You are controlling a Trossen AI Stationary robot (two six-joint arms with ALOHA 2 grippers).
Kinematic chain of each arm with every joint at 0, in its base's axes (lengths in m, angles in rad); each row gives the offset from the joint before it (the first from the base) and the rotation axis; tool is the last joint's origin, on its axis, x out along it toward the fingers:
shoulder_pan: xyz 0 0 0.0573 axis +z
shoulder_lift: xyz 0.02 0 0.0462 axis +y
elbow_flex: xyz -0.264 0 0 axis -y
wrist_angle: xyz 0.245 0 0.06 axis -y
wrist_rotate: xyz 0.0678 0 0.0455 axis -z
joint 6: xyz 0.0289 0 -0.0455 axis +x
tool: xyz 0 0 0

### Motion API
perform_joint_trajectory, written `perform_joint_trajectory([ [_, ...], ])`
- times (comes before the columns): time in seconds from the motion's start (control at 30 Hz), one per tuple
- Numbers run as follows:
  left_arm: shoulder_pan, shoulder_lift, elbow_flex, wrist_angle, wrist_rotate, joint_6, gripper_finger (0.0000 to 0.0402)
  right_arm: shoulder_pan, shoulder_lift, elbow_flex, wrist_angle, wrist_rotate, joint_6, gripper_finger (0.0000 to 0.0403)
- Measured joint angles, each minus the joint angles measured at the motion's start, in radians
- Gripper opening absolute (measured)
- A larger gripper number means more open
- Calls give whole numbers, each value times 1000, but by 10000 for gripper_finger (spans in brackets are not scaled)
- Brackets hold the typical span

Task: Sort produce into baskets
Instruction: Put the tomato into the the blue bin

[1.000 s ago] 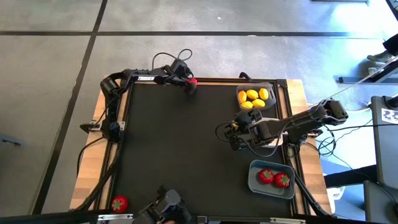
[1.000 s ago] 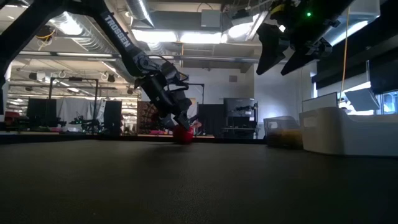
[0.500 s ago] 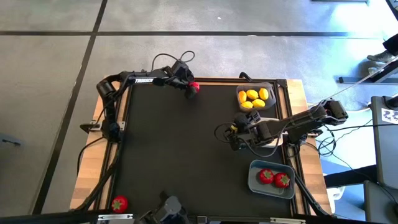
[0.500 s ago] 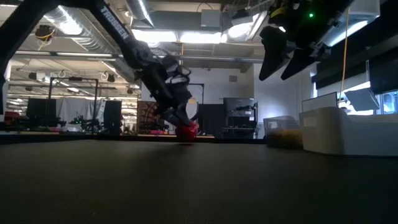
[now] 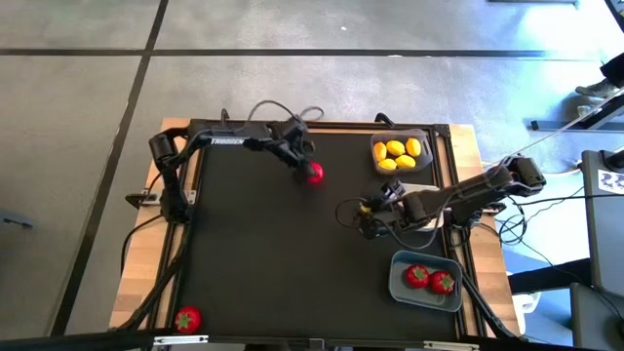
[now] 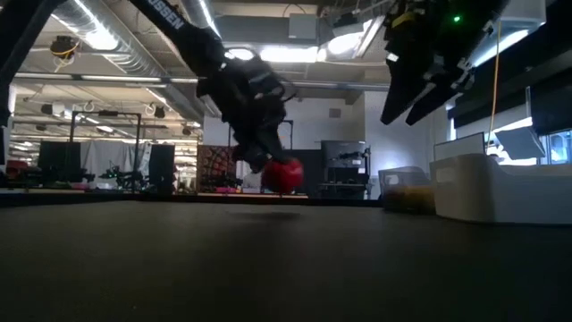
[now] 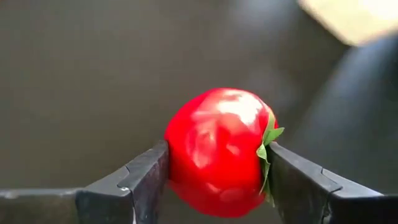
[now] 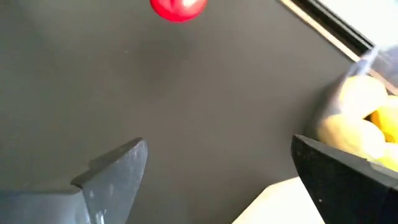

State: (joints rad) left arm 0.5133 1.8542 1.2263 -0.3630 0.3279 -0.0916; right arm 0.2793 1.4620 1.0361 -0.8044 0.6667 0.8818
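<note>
1. Red and glossy, the tomato (image 7: 217, 152) sits clamped between the two dark fingers (image 7: 127, 186) of my left gripper (image 5: 308, 168), its green top pressed against one of them.
2. From the low camera that tomato (image 6: 282, 174) hangs clear of the black mat (image 6: 268, 268), with my left arm reaching down to it from above.
3. From overhead, my left gripper holds the fruit over the far middle of the mat, well apart from every basket.
4. My right gripper (image 5: 369, 211) hovers with its fingers (image 8: 115, 171) spread wide and nothing between them, near the dark grey basket (image 5: 425, 135) of yellow lemons (image 5: 395, 149).
5. Two more tomatoes (image 5: 429, 279) lie in the blue-grey basket (image 5: 399, 285) at the near right; another tomato (image 5: 186, 318) rests on the table's near left corner.
6. Against a second ago: the held tomato was then down at the mat's far edge; it now hangs higher and closer to the middle. My right gripper has barely shifted.
</note>
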Motion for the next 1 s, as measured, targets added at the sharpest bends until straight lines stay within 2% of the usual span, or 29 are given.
perform_joint_trajectory([
  [0.17,-116,0,1,11,81,-54,239,63,0,0,35,-15,-80,395],
  [0.27,-193,16,1,38,82,-124,239,102,0,0,59,-14,-106,395],
  [0.37,-274,42,-16,132,82,-207,239,131,0,0,61,-15,-110,395],
  [0.57,-387,105,-26,262,55,-286,239,176,0,0,60,-16,-132,395],
  [0.87,-439,147,-25,309,22,-371,241,226,0,0,62,-15,-131,395],
  [1.0,-444,146,-25,310,3,-376,265,234,0,0,63,-8,-132,395],
])
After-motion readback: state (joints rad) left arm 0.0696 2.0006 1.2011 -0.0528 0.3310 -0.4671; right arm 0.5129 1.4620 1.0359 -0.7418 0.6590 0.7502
